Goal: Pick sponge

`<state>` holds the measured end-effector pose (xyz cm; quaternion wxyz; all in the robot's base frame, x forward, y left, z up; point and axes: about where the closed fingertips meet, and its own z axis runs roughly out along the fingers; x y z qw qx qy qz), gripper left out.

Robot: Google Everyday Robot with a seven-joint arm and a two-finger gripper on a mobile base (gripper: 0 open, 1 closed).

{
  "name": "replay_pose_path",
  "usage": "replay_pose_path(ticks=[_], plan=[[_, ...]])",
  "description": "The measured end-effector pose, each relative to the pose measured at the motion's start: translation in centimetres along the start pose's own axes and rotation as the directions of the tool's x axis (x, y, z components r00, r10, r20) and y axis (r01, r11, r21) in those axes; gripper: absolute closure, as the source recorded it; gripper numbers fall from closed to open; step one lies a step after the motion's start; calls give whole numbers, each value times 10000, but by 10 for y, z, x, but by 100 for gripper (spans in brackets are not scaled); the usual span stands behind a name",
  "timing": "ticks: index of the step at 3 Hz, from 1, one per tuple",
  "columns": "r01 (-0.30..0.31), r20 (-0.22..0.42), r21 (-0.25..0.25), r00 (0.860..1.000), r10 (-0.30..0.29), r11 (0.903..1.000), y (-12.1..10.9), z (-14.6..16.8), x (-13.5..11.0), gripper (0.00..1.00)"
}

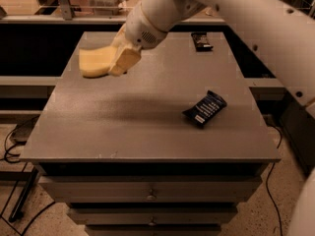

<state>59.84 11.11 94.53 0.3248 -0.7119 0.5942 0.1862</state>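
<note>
The sponge (93, 62) is a flat pale-yellow foam slab with a curved outline, at the upper left of the view. My gripper (119, 63) is shut on its right end, with one pale blocky finger (125, 59) lying over it. The sponge hangs above the grey table (123, 132), clear of the surface, and a soft shadow lies on the tabletop below. The white arm reaches in from the upper right.
A dark blue snack wrapper (205, 108) lies on the table right of centre. A second dark wrapper (202, 41) lies near the back edge. Drawers (150, 195) sit below the tabletop. Cables (12, 141) trail on the floor at left.
</note>
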Motion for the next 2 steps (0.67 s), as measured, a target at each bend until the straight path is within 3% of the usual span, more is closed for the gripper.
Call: replay_pose_path(ticks=[1,2], plan=[[913,266,965,9952,-942,9911,-11,-74,-38,100],[1062,381,1243,9930,-1117,9866,-16,-90,-48,100]])
